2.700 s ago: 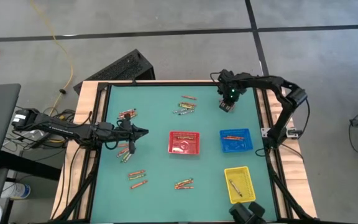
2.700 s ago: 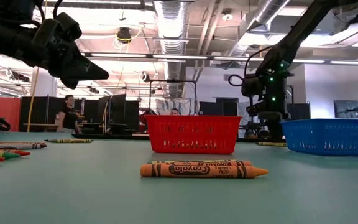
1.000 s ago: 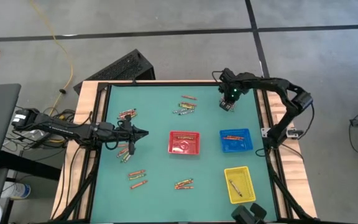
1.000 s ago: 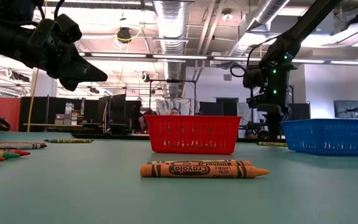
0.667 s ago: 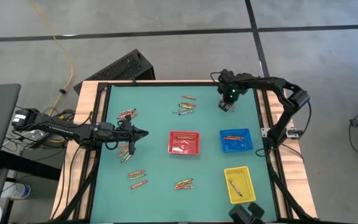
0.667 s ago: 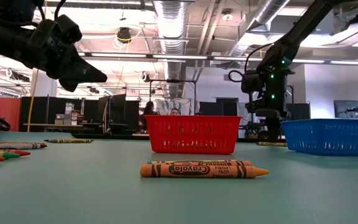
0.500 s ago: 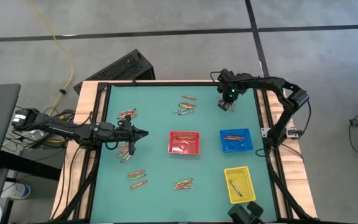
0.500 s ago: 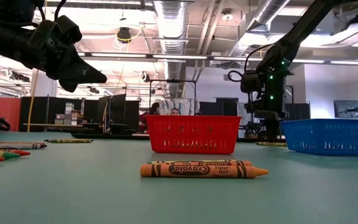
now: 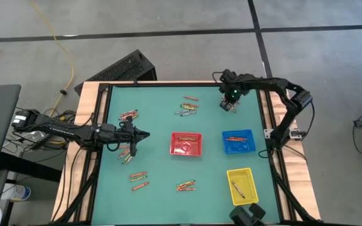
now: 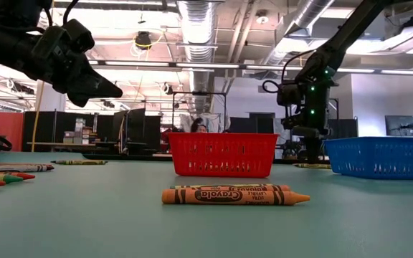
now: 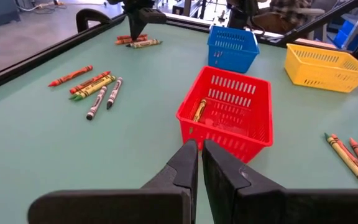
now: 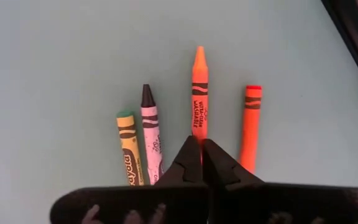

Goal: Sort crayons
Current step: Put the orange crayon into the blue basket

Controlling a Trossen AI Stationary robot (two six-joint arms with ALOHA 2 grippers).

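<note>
Crayons lie scattered in small clusters on a green table (image 9: 156, 188): thin paper-wrapped sticks, mostly orange, red, yellow-green and grey. In the right wrist view, four lie side by side approx. parallel: a yellow crayon w/ green tip (image 12: 127, 146), a pale pink one w/ dark tip (image 12: 150, 132), an orange crayon (image 12: 199, 93) and a shorter red-orange one (image 12: 250, 124).

The right gripper (image 12: 201, 152), at the far right corner of the table, has its fingers pressed together, their tips directly over the near end of the orange crayon; whether they pinch it or just cover it can't be made out (that end is hidden behind the fingers).

The left gripper (image 11: 199, 163) hovers above the table's left side, fingers together, nothing between them. Ahead of it stands a red tray (image 11: 229, 134) w/ one crayon inside.

From above, a blue tray (image 9: 239, 142) holds two orange crayons and a yellow tray (image 9: 242, 186) one crayon, its colour too small to tell.

In the low view, one orange crayon (image 10: 235, 195) lies close up front.
</note>
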